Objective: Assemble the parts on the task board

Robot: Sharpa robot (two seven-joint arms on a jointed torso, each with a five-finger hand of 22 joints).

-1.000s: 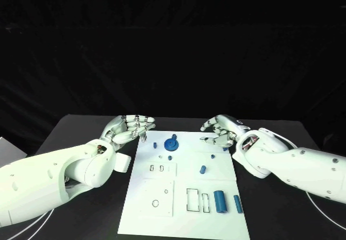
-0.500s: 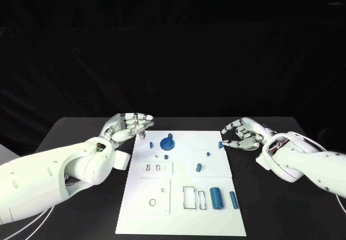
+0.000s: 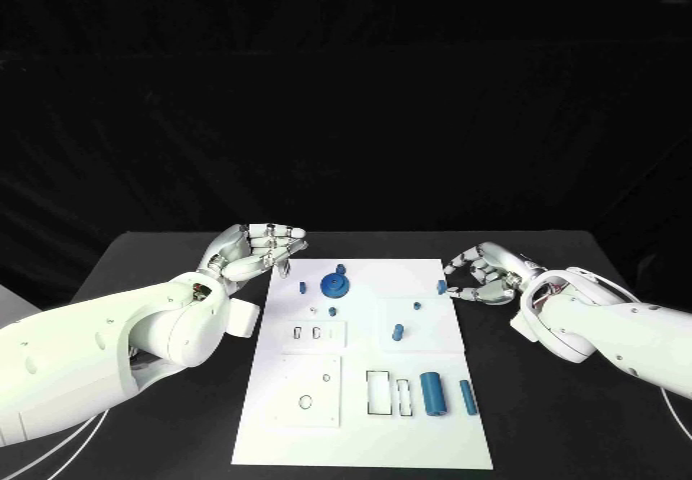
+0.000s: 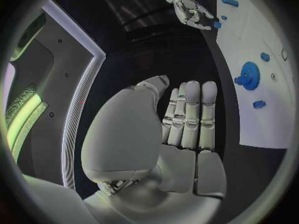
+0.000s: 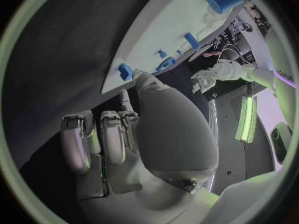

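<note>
The white task board (image 3: 361,420) lies in the middle of the black table. A blue gear (image 3: 336,288) stands near its far end, with several small blue parts around it, among them a peg (image 3: 440,288) at the right edge. Two blue cylinders (image 3: 431,393) lie near the front right. My left hand (image 3: 260,250) hovers just off the board's far left corner, fingers side by side, holding nothing. My right hand (image 3: 483,272) hangs beside the far right edge with loosely bent fingers around nothing, its thumb close to the peg (image 5: 124,70).
Outlined slots and holes mark the board's middle and front (image 3: 378,392). The black table (image 3: 577,420) runs bare on both sides of the board. My thick white forearms (image 3: 130,345) lie over the table's left and right.
My right hand has drawn back to the right, from over the board's far right corner to just off its edge. The left hand has hardly moved.
</note>
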